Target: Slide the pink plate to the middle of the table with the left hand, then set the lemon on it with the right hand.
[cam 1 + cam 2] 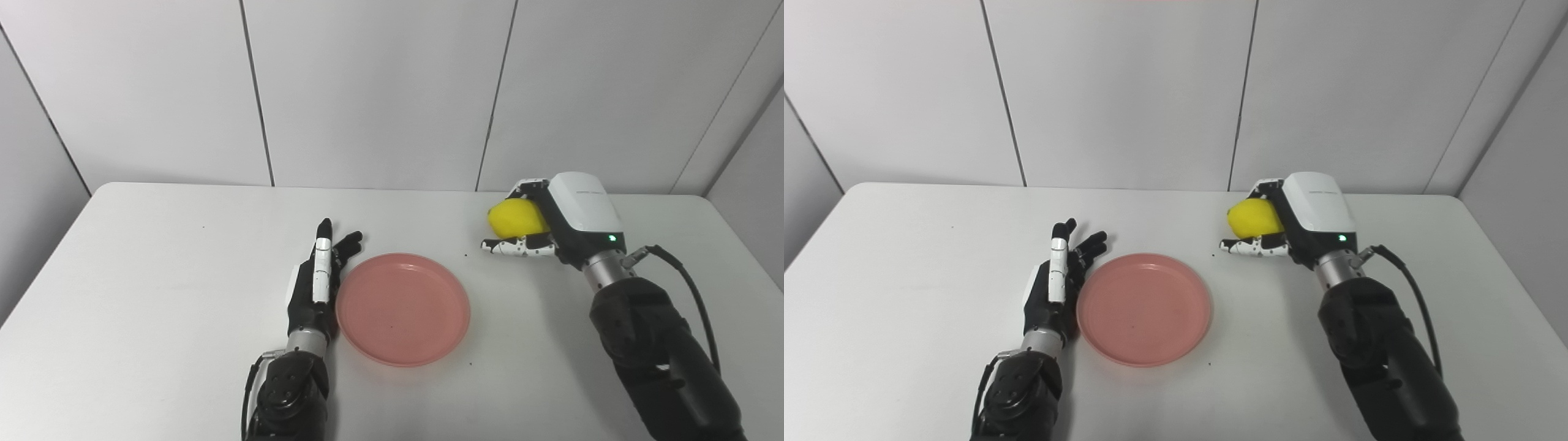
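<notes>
One risk: the right hand (554, 226), fingers curled round the lemon (516, 219), may drop it short of the plate (402, 309), beside which the left hand (315, 285) rests open-fingered and empty.

Pink plate (402, 309) glossy plastic; table (153, 294) matt white, smooth

You see two black, bulky forearms, each ending in a short silver metal wrist collar. The left hand (313, 288) is mostly black, with a white strip running along one of its fingers (321, 269) and black fingertips. The right hand (566, 223) carries a smooth white shell over its back, faint grey lettering on top and a small green light near the wrist. Its fingers are white with black segments. A black cable (692, 294) loops beside the right wrist, and thinner cables run along the left forearm.
</notes>
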{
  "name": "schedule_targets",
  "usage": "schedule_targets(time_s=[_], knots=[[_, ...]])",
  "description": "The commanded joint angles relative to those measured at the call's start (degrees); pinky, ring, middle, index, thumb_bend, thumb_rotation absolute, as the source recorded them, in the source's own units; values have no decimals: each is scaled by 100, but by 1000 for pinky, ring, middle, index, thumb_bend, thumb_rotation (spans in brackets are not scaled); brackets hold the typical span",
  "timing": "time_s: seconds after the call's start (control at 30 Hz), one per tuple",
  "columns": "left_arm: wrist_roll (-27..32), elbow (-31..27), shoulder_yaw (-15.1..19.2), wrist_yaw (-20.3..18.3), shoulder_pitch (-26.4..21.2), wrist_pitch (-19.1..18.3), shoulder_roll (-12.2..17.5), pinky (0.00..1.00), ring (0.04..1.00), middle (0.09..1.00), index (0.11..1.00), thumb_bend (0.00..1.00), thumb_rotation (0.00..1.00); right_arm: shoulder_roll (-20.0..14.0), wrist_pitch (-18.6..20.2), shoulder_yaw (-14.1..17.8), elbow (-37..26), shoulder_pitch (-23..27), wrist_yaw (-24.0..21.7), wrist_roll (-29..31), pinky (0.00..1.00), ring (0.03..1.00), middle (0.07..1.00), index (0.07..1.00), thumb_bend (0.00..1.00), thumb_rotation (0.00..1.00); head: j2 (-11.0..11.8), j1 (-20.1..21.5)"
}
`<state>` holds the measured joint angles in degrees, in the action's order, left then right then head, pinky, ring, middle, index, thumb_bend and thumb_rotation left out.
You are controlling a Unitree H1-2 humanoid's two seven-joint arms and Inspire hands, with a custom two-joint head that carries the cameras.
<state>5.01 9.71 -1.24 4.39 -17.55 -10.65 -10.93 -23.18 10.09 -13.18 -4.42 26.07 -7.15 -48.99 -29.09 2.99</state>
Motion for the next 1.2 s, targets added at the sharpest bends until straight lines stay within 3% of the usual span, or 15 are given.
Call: schedule_targets(time_s=[0.0,0.27,0.43,0.57,0.6,0.67,0.9,1.17], knots=[[-13,263,-35,64,111,-335,-186,994,842,793,975,732,978,-2,-151,-24,9,326,-20,33,178,241,315,397,536,430,-5,1],[-44,241,-47,91,127,-318,-163,1000,849,785,972,723,991,279,-368,-467,528,565,-6,36,193,251,323,403,549,414,-20,13],[10,252,-31,54,136,-302,-154,1000,851,790,967,719,991,357,-358,-694,709,653,-112,-4,287,361,435,520,533,465,-28,26],[3,269,-27,62,138,-289,-150,989,848,792,962,714,988,422,-381,-807,887,705,-156,49,355,437,500,554,530,525,-9,44],[-13,273,-38,61,142,-280,-143,989,848,792,962,714,988,454,-464,-819,964,711,-152,149,355,437,500,554,530,526,-8,44],[-30,277,-50,59,148,-273,-135,995,847,790,964,715,998,494,-572,-837,1069,721,-146,282,275,339,408,489,518,470,-10,39],[-18,329,-46,56,167,-217,-139,976,840,784,962,722,994,580,-810,-1024,1351,755,-136,405,223,283,350,428,524,457,72,21],[-22,365,-40,50,159,-196,-142,975,848,784,965,712,992,675,-795,-1222,1170,776,-463,379,248,313,382,460,523,475,93,16]])
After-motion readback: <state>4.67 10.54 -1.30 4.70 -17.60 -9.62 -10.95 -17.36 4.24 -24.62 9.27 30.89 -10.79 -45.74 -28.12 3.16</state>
